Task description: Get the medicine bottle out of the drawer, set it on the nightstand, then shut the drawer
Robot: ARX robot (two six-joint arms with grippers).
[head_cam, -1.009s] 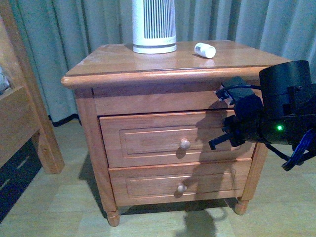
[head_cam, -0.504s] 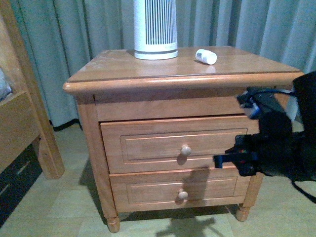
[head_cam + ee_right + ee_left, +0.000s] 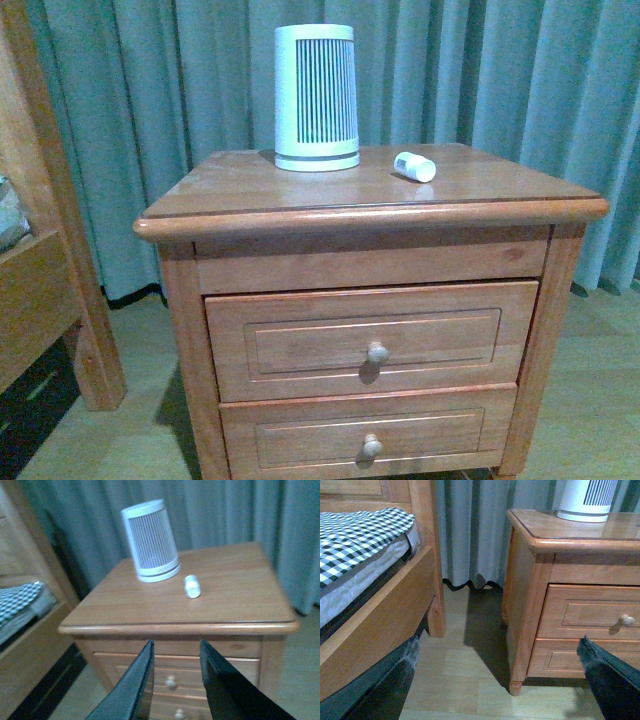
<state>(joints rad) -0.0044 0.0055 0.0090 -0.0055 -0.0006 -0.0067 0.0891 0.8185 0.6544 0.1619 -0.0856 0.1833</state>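
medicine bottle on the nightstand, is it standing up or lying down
Lying down. The medicine bottle rests on its side on the nightstand top, beside the upright white ribbed device, not touching it.

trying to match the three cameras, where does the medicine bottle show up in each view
Front view: medicine bottle lying on the nightstand top, right of the white ribbed device.
Left wrist view: not in it.
Right wrist view: bottle on the top, beside the device.
Shared landmark: the device.

A home bedroom: a wooden nightstand (image 3: 372, 215) at frame centre, a wooden bed frame (image 3: 387, 612) with a checked blanket (image 3: 357, 530) at the left edge, grey-green curtains (image 3: 470, 75) across the back, pale wood flooring (image 3: 465, 675) below.
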